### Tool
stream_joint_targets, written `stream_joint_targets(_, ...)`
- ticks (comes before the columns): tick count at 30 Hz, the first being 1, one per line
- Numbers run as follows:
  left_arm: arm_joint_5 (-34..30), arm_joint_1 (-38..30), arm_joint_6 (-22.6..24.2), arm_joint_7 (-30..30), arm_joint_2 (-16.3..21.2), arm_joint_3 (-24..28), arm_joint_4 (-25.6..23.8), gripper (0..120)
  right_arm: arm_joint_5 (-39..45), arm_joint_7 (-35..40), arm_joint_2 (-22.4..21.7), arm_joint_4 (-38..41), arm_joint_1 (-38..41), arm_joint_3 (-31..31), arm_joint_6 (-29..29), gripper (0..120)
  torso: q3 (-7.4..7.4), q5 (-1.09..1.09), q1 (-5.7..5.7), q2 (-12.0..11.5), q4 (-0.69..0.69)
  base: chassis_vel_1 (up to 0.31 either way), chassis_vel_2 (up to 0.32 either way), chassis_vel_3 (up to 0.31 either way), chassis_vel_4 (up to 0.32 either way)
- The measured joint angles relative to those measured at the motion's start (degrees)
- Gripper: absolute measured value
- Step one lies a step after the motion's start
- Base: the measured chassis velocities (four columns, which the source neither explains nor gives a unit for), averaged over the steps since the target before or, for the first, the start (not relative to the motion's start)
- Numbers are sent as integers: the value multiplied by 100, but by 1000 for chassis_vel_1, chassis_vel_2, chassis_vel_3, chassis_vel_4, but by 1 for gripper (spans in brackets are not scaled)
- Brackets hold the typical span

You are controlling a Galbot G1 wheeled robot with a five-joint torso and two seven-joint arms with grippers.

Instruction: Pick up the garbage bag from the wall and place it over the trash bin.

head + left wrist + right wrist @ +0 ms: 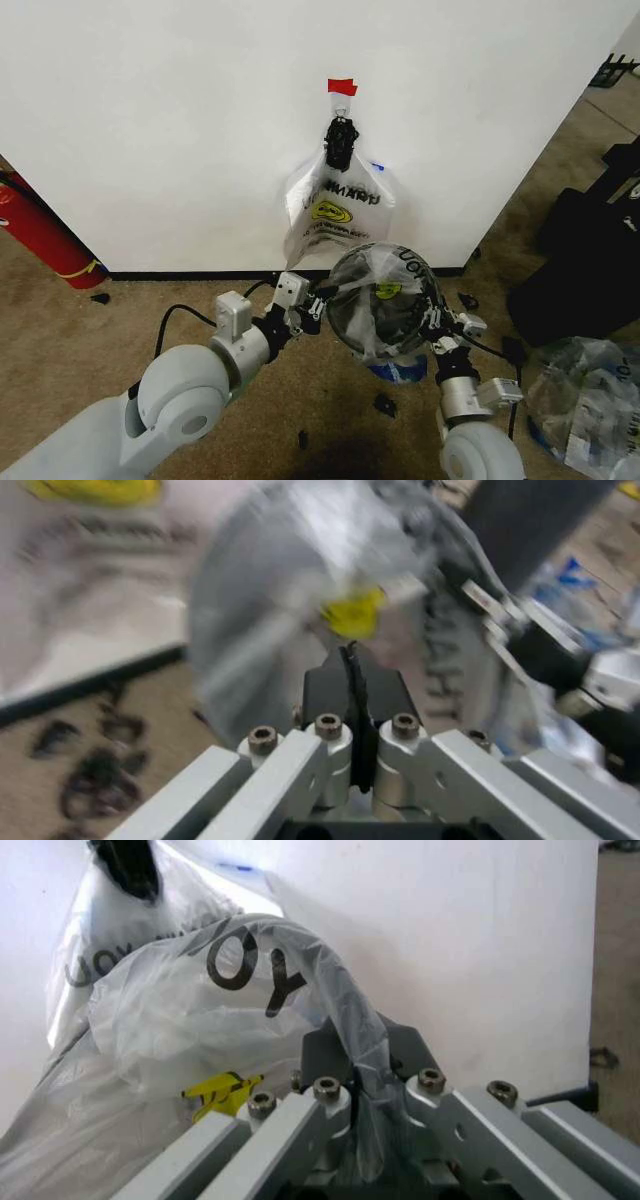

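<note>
Garbage bag (pixel 383 290), thin, limp, slippery film, draped over trash bin (pixel 372 318); right gripper (pixel 357 1087) clamped on its rim, left gripper (pixel 352 705) closed, empty.

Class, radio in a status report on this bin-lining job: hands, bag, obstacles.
Left hand shut, empty; right hand shut on bag, stretched over bin. Second bag hangs on wall. Nothing in the way.
</note>
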Motion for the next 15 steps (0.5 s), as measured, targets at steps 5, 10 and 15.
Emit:
stream_joint_targets(5,-791,-532,294,-370,-260,494,165,0,-346,-37,145,-54,12,-16,143,1,0,0,0,0,0,0,0,0,0)
stream_joint_targets(10,-866,-1010,370,-564,-508,1111,499,0,-520,-121,214,-84,-31,-19,216,1,0,0,0,0,0,0,0,0,0)
stream_joint_targets(15,-825,-1618,441,-863,-891,1881,1307,0,-565,-187,261,-126,-56,-16,283,1,0,1,0,0,-1,0,0,0,0)
